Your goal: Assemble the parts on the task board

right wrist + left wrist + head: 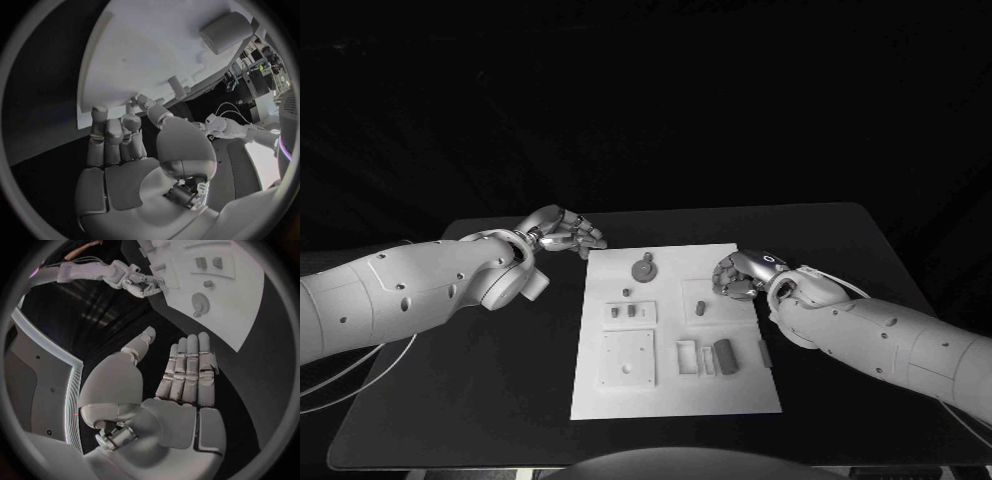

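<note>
The white task board (pixel 750 392) lies in the middle of the black table. Small grey parts lie on it: a round piece with a stem (pixel 643 268), short pegs (pixel 625 312) and blocks (pixel 726 355). My left hand (pixel 563 230) hovers off the board's far left corner. In the left wrist view its fingers (pixel 187 372) are stretched flat and hold nothing. My right hand (pixel 740 273) sits over the board's right edge, its fingers (pixel 115 135) slightly curled toward the board (pixel 144 50). Nothing shows between them. A cylinder part (pixel 226 31) stands further along the board.
Bare black tabletop (pixel 473 390) surrounds the board on the left, right and front. The left wrist view shows the board (pixel 244 300) and my right hand (pixel 140 282) at its edge. Cables hang off the table's left side (pixel 358 375).
</note>
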